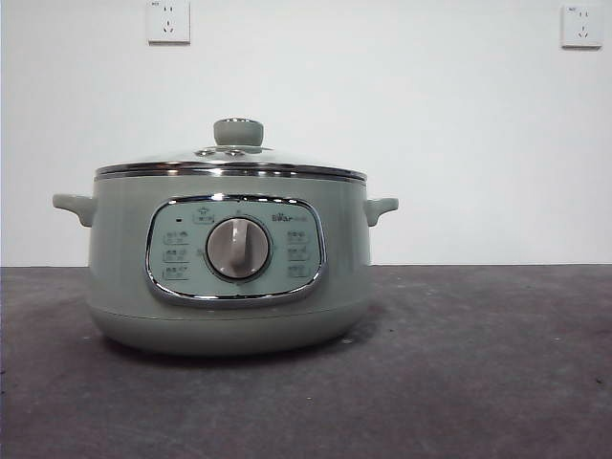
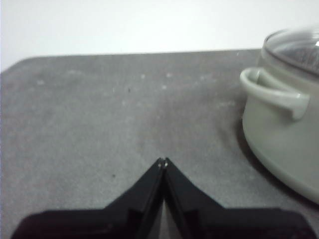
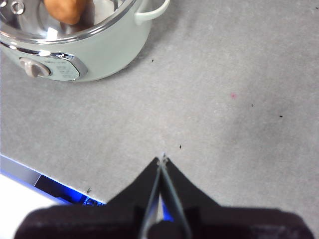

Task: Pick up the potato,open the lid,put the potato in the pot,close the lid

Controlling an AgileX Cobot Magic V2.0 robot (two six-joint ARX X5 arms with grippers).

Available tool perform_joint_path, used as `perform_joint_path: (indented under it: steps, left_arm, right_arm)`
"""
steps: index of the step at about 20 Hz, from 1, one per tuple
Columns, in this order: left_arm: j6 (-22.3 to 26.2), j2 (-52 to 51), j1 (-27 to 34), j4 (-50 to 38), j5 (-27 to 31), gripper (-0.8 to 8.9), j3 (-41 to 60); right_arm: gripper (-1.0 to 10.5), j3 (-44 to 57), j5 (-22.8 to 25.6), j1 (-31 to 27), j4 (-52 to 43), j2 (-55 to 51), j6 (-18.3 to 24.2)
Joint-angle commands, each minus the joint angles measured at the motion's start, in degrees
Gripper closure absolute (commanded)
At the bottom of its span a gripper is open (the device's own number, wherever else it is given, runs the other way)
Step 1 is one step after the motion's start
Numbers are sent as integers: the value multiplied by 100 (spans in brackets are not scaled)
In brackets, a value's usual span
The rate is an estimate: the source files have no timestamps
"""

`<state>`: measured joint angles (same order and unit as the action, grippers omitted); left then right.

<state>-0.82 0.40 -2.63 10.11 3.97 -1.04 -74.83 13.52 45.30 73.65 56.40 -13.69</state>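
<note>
The sage-green pot (image 1: 229, 258) stands on the grey table, left of centre in the front view. The glass lid (image 1: 234, 158) with its green knob (image 1: 238, 131) sits closed on it. The orange-brown potato (image 3: 67, 10) lies inside the pot, seen through the lid in the right wrist view. My left gripper (image 2: 163, 160) is shut and empty, beside the pot's side handle (image 2: 274, 92) and well apart from it. My right gripper (image 3: 162, 158) is shut and empty above the table, away from the pot (image 3: 79, 45). Neither arm shows in the front view.
The grey table (image 1: 478, 363) stretches bare to the right of the pot. Two wall sockets (image 1: 168, 21) sit on the white wall behind. The table's front edge with a blue strip (image 3: 30, 174) shows in the right wrist view.
</note>
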Motion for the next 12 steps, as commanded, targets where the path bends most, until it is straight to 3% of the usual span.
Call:
perform_joint_path:
  steps: [1,4,12]
  left_arm:
    - [0,-20,26,-83,15,816,61]
    - [201,-20,35,-66,-280,816,61]
    - [197,79,35,-74,-291,816,61]
  right_arm:
    - [946,52,7,7,-33,2,17]
    - [946,52,24,7,-35,2,17]
    - [946,52,24,7,-33,2,17]
